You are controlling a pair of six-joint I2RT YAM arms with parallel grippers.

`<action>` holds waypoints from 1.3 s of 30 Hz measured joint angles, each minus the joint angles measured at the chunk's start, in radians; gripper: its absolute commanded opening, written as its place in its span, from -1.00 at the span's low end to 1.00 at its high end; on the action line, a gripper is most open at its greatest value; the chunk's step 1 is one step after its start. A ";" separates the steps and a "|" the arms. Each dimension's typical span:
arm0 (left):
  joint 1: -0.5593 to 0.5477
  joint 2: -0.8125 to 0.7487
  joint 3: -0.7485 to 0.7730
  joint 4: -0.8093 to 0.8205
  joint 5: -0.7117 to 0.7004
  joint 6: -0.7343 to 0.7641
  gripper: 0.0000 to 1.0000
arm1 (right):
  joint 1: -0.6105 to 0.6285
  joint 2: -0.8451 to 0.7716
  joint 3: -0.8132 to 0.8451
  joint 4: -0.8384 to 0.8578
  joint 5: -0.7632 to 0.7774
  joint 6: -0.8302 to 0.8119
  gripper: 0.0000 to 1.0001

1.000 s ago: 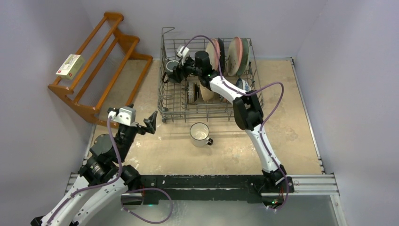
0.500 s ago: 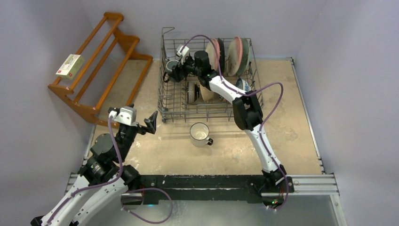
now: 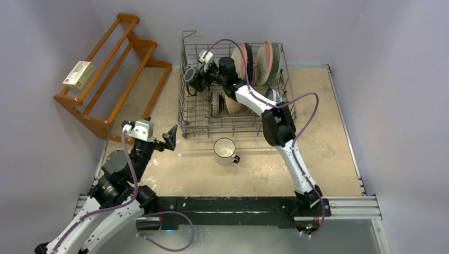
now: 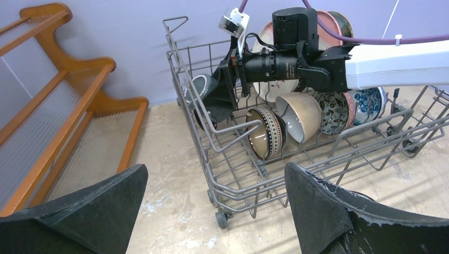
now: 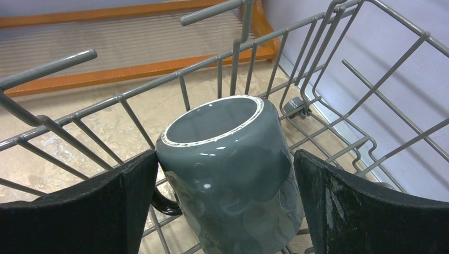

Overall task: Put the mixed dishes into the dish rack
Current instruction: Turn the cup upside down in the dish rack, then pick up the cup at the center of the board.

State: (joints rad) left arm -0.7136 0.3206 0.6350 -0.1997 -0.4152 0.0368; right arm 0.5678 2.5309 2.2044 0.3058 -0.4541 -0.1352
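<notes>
The grey wire dish rack (image 3: 185, 114) stands at the back of the table. It holds upright plates (image 3: 267, 61) and several bowls (image 3: 231, 104). My right gripper (image 3: 197, 79) reaches into the rack's far left corner. In the right wrist view its jaws (image 5: 225, 206) stand open around the dark teal mug (image 5: 233, 159), the left finger touching it and the right one apart. The mug lies tilted on the wires with its mouth facing away. A white mug (image 3: 225, 150) stands on the table in front of the rack. My left gripper (image 3: 163, 140) is open and empty near the rack's front left corner (image 4: 233, 182).
A brown wooden slatted shelf (image 3: 114, 69) with a small box (image 3: 78, 74) on it stands at the back left. The rack's tall wire sides (image 5: 132, 90) close in around the right gripper. The rack has small wheels (image 4: 221, 218).
The teal mug has tipped over toward the rack's left side, its base now facing outward. My right gripper shifted slightly with it. The left arm has not moved.
</notes>
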 measured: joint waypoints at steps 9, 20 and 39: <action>0.000 0.000 0.000 0.000 0.000 0.000 0.98 | 0.001 -0.018 -0.042 0.046 0.039 0.029 0.98; 0.000 0.000 0.000 -0.001 0.000 0.000 0.99 | 0.000 -0.171 -0.120 0.110 0.047 0.046 0.98; 0.000 0.000 0.000 0.000 -0.040 -0.015 0.98 | -0.007 -0.604 -0.633 0.274 0.177 0.272 0.98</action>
State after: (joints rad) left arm -0.7136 0.3210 0.6346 -0.1993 -0.4557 0.0216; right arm 0.5606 1.9270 1.5715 0.5797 -0.2775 0.1368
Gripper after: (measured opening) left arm 0.993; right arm 0.987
